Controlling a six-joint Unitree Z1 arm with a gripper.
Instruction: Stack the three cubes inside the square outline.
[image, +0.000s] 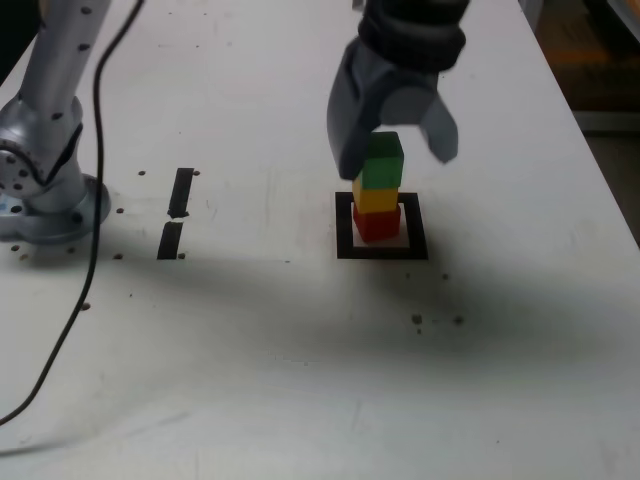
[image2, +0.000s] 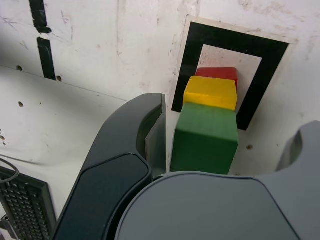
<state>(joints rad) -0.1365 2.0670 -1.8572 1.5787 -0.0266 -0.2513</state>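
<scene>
Inside the square outline (image: 345, 226), right of centre on the white table (image: 250, 380) in the exterior view, all three cubes stand in one stack: red cube (image: 377, 224) at the bottom, yellow cube (image: 377, 199) on it, green cube (image: 382, 162) on top. The stack sits toward the near side of the white centre, and the wrist view shows the tiers not quite flush. The gripper (image: 397, 150) hangs around the green cube, jaws spread apart on either side of it. Wrist view shows a gap between the left jaw and the cube; the other jaw stands well off, so the fingers look released, nothing grasped. Judged step: release of the last cube, stacking looks done. The next move probably calls for a straight lift up clear of the tower, no sideways drift, since a jaw brushing the green cube could topple it. Two short black tape strips (image: 176, 213) lie well to the left, near the arm base (image: 45, 190).
</scene>
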